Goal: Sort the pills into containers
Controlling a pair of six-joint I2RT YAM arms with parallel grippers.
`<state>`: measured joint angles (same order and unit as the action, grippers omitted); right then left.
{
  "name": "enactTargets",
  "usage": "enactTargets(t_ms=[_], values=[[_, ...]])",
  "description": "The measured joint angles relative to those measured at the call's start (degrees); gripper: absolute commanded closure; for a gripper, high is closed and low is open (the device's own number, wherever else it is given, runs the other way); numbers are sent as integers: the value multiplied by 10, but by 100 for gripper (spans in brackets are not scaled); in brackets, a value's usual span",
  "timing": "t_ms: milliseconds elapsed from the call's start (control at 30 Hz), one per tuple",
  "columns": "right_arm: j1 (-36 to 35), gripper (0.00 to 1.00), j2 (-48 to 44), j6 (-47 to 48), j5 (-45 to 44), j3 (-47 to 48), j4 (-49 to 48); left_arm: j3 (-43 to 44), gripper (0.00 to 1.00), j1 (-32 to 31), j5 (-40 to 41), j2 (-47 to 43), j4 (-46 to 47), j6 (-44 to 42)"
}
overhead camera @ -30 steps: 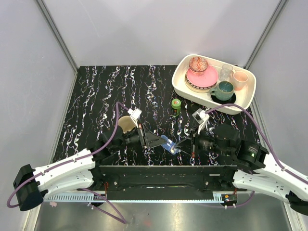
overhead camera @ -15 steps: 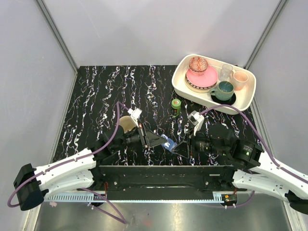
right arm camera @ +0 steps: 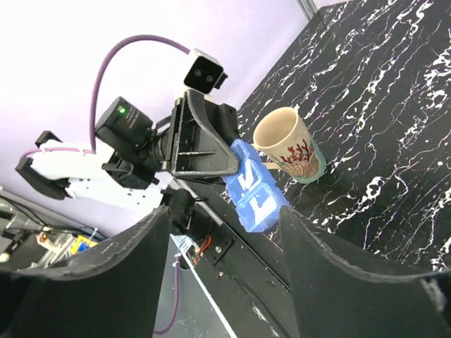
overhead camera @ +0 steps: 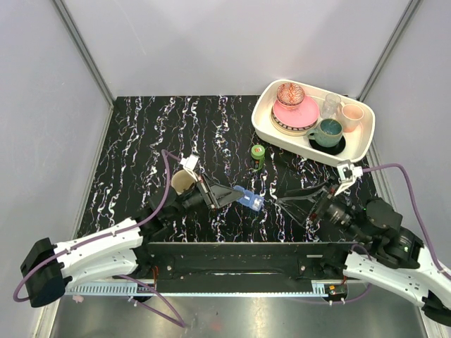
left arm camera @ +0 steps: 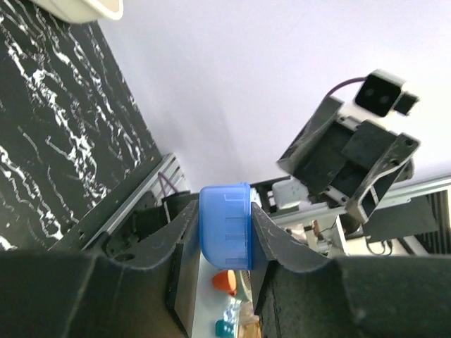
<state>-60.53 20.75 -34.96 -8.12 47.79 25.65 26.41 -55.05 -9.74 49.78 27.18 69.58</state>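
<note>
The containers are one small blue translucent pill box (overhead camera: 251, 200), held off the table near its front edge with my left gripper (overhead camera: 238, 195) shut on one end. In the left wrist view the box (left arm camera: 225, 225) is pinched between both dark fingers (left arm camera: 176, 239). My right gripper (overhead camera: 290, 209) stands open to the right of the box, apart from it. From the right wrist the box (right arm camera: 255, 190) shows lids with white marks, sticking out of the left gripper (right arm camera: 229, 163). The right gripper (right arm camera: 224, 215) has nothing between its wide jaws. No pills show in any view.
A beige mug (overhead camera: 183, 181) with a red pattern stands just left of the left gripper, also in the right wrist view (right arm camera: 289, 144). A small green bottle (overhead camera: 258, 154) stands mid-table. A cream tray (overhead camera: 264, 116) of dishes and cups sits at the back right.
My right gripper has opened and drawn back to the right, away from the pill box. The left gripper has kept its hold and shifted the box slightly up-table.
</note>
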Motion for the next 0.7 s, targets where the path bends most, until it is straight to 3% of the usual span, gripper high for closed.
enactTargets(t_ms=[200, 700], values=[[0, 19, 4, -42, -15, -82, -89, 1, 100, 0, 47, 11, 43, 30], [0, 22, 51, -96, -71, -129, -238, 24, 100, 0, 102, 33, 73, 75]])
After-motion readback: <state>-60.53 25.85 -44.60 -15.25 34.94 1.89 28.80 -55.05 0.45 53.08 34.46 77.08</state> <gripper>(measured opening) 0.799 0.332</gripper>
